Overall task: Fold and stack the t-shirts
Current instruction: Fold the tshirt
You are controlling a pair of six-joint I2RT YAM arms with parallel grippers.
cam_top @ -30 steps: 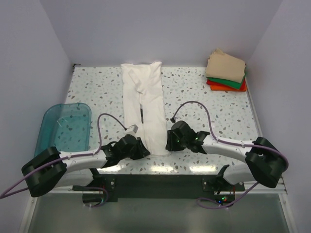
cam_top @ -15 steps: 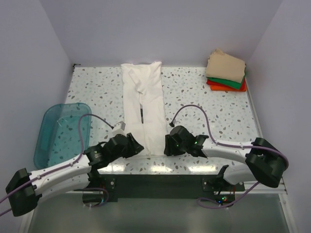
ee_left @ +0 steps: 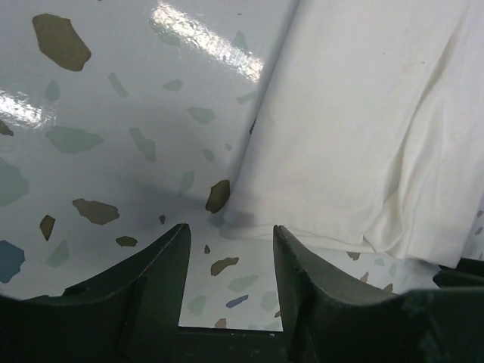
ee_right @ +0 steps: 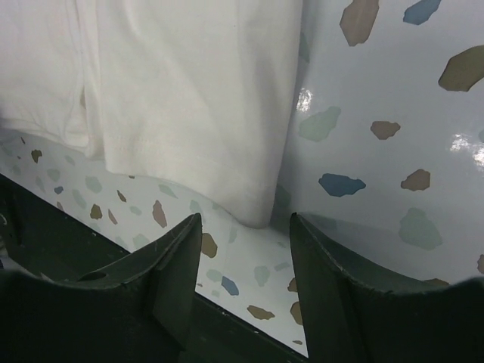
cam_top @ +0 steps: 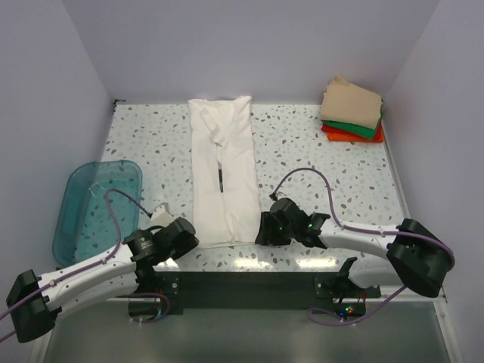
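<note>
White t-shirt, a long folded strip on the table: its near hem corners lie just beyond the parted, empty jaws of left gripper and right gripper. Soft, light, floppy cloth; I'd pinch those corners. Its black print is unreadable. Folded tees sit far right of it.

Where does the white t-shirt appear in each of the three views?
Top external: the white t-shirt lies as a long strip down the centre.
Left wrist: it fills the upper right.
Right wrist: it fills the upper left.
Shared landmark: the speckled tabletop, beside the shirt's near hem in all three.
</note>
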